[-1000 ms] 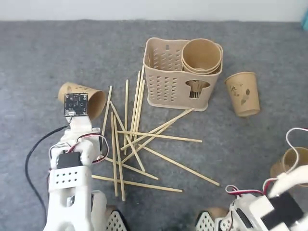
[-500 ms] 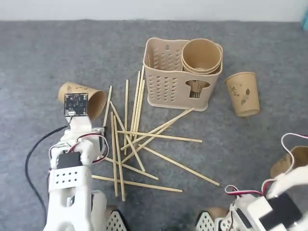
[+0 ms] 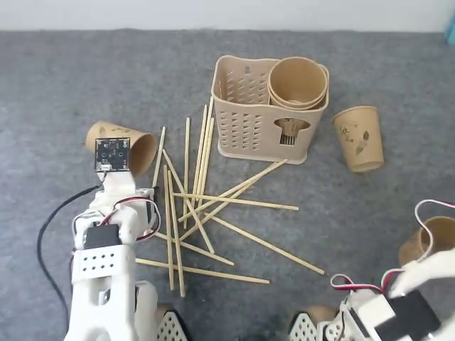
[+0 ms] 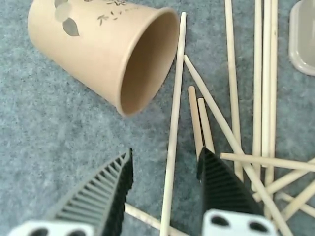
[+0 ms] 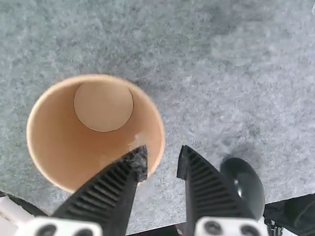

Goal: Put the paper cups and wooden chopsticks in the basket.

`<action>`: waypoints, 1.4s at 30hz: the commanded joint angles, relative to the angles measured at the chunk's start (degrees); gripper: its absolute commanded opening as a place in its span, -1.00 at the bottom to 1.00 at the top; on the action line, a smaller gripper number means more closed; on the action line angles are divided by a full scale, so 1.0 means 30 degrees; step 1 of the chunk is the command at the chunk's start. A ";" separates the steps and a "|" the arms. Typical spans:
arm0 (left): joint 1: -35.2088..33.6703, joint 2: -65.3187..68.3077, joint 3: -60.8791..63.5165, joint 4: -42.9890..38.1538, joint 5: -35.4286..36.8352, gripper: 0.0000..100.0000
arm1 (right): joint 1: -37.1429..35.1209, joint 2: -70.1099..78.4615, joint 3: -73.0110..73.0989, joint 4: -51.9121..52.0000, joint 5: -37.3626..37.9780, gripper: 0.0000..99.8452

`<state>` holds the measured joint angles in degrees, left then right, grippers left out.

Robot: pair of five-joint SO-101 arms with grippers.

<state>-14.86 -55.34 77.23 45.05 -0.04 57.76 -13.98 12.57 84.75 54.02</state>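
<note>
A beige slotted basket (image 3: 245, 121) stands at the back with stacked paper cups (image 3: 298, 82) in it. Wooden chopsticks (image 3: 206, 202) lie scattered in front of it. One paper cup (image 3: 359, 138) lies on its side to the basket's right. Another paper cup (image 4: 103, 54) lies on its side at the left, just ahead of my open left gripper (image 4: 165, 167); a chopstick (image 4: 173, 123) runs between its fingers. A third paper cup (image 5: 93, 130) stands upright at the right edge (image 3: 430, 238). My right gripper (image 5: 162, 157) straddles its rim, one finger inside, narrowly open.
Grey carpet (image 3: 370, 206) covers the table. Both arm bases stand at the front edge, the left one (image 3: 106, 284) beside the chopstick pile. A dark round object (image 5: 243, 182) lies on the carpet near the right cup.
The right arm has shifted slightly toward the front edge and its cable has moved. The cup beside it barely moved. The left arm has shifted slightly and its gripper has opened.
</note>
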 commanded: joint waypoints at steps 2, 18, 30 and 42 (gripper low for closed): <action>-0.0059 -0.0410 -0.0044 -0.0498 -0.0176 -0.59 | 0.0337 -0.0308 -0.0938 0.0103 0.0264 -0.75; -0.0029 -0.0381 -0.0044 -0.0498 -0.0176 -0.59 | 0.0220 0.4264 0.0674 -0.2359 0.0147 -0.99; -0.0205 -0.0440 -0.0806 -0.1553 -0.0176 -0.59 | 0.0337 0.1070 0.0557 0.1158 0.0117 -0.98; 0.1553 -0.0176 -0.5817 0.2637 -0.0205 -0.58 | 0.0249 -0.2623 0.4777 0.3297 0.0088 -0.98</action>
<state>-12.84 -55.34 66.86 49.01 -0.04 57.85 -17.14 22.15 97.41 54.02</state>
